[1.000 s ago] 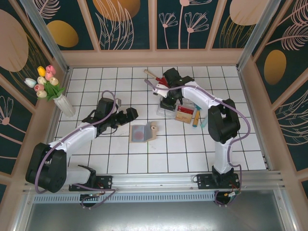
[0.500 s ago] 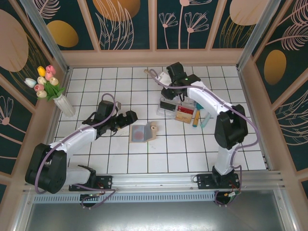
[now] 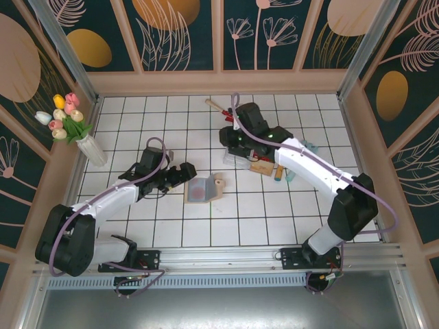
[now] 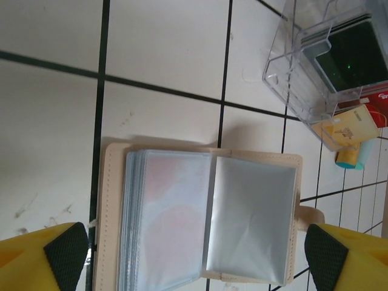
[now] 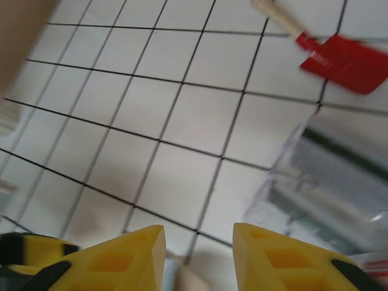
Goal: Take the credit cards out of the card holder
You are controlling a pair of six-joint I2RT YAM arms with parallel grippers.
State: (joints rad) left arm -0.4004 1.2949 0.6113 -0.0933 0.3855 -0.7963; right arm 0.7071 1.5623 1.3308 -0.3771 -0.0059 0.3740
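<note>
**Open card holder on a white tiled counter, boxed in by dark floral walls**

In the overhead view the card holder (image 3: 201, 189) lies spread open at frame centre on the counter (image 3: 164, 226), whose white tiles have dark grout lines. Teal panels (image 3: 178, 34) with peach frames close in the sides, and a vase of tulips (image 3: 92, 151) stands at the left. The left gripper (image 3: 182, 173) hovers just left of the holder with its jaws wide and empty. A reddish card (image 4: 173, 221) shows faintly through the sleeves. The right gripper (image 5: 199, 242), narrowly parted and holding nothing, hangs by the clear tray (image 3: 239, 160), upper right of the holder. A red shovel (image 5: 342, 56) lies beyond.
</note>
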